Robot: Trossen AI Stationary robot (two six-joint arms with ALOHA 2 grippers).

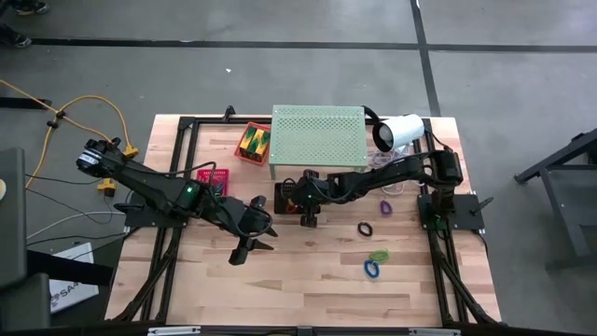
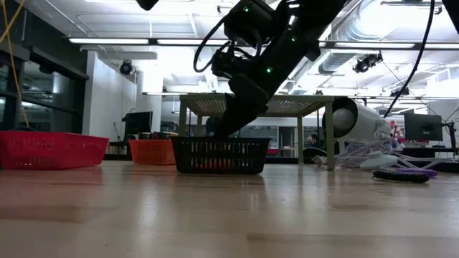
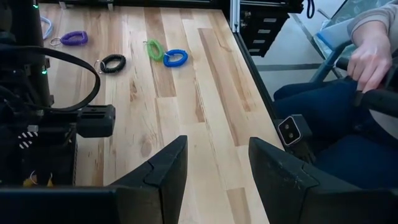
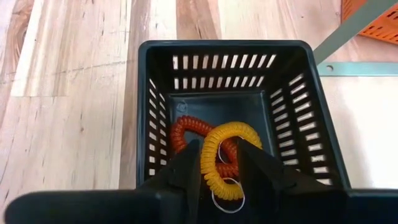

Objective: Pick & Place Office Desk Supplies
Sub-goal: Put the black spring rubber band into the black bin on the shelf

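Two coils lay under the right gripper (image 4: 214, 163) — a yellow coil (image 4: 225, 158) between its fingers, with a key ring at the near end, and a red coil (image 4: 186, 134) just beyond, on the floor of the black basket (image 4: 158, 118). The fingers stood parted at either side of the yellow coil; whether they were touching it I could not tell. The step looked like a drop into the basket, nearly done. Next would come a straight lift clear of the walls, then a reach to the loose coils.

Beyond that gripper, toward the table's front, lay the black coil (image 1: 365, 228), purple coil (image 1: 386, 207), green coil (image 1: 379, 254) and blue coil (image 1: 372, 270) — the last two touching, nothing on them. The left gripper (image 1: 250, 245) hovered open beside the basket, away from those coils. Behind the basket stood the shelf (image 1: 317, 137) and lamp (image 1: 398, 132), clear of the path.
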